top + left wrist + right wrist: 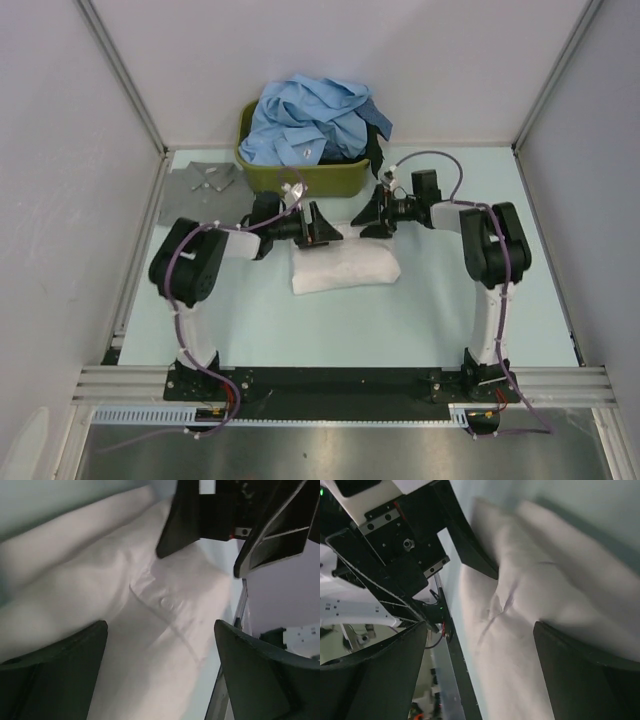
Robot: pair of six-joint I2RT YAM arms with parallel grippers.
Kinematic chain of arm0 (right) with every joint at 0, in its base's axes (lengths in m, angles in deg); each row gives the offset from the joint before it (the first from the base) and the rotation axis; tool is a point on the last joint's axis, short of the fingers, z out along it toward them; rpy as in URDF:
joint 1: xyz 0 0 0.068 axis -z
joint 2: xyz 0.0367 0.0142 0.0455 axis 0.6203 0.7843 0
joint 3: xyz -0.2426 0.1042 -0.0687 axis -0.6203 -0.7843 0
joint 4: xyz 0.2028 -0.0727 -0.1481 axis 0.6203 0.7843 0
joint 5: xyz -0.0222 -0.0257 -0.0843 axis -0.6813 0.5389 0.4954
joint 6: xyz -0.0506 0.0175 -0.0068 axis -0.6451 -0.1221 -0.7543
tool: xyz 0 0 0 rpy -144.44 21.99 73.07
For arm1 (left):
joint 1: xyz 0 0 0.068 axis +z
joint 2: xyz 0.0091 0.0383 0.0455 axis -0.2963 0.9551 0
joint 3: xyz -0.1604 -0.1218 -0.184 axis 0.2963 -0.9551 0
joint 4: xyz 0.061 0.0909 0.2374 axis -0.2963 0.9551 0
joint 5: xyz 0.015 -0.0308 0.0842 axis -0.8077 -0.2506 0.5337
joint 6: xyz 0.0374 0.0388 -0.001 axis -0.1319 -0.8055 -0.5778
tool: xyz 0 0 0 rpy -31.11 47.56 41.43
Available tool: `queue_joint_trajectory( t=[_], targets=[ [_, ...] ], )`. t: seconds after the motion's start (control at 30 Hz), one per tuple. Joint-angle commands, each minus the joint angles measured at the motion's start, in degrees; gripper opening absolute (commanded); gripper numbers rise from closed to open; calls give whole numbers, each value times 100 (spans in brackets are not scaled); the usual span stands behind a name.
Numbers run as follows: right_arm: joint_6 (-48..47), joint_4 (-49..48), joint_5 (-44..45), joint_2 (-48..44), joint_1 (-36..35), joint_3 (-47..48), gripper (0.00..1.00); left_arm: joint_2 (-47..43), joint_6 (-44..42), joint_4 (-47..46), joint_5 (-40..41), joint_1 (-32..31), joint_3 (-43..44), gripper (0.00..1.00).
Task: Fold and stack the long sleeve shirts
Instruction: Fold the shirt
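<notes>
The white shirt (343,266) lies folded into a thick rectangle on the table centre. My left gripper (322,228) hovers open at its far left edge. My right gripper (368,214) hovers open at its far right edge, facing the left one. Both hold nothing. The left wrist view shows the white cloth (150,630) between my open fingers (260,675) and the right gripper beyond. The right wrist view shows the white cloth (520,630) below my open fingers (375,675). Light blue shirts (310,120) are piled in the olive-green tub (300,178). A grey shirt (200,185) lies folded at the far left.
The tub stands at the table's far edge just behind both grippers, with a dark cloth (378,150) hanging at its right side. Grey walls and metal rails (135,95) enclose the table on three sides.
</notes>
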Motion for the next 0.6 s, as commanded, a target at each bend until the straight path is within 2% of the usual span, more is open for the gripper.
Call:
queue_joint_trajectory(
  t=[0.0,0.03,0.13,0.17,0.2,0.3,0.33,0.4,0.47,0.57],
  targets=[
    [430,-441,188,1071,405,366,92,657,1055,-986,548,381,-321,93],
    [378,-467,215,1213,484,419,92,754,1029,-977,680,470,-374,93],
    [-236,278,102,1443,537,997,92,878,555,-636,594,769,-366,93],
    [-464,1072,31,1364,494,1182,92,652,458,-565,298,813,-331,93],
    [-840,1384,-56,1189,476,1306,93,467,127,-503,138,814,-330,93],
    [-1125,2071,-328,223,397,1299,95,-561,-464,173,-442,630,-488,94],
    [-1125,2186,-408,-284,388,1098,95,-850,-561,523,-522,560,-567,93],
    [-1099,2389,-531,-735,266,703,95,-1517,-554,728,-610,323,-874,93],
    [-906,2276,-611,-1270,116,-32,96,-1793,-161,632,-593,25,-1294,93],
    [-625,1758,-541,-1414,-209,-965,96,-1865,192,193,-409,-284,-1761,93]
  ],
)
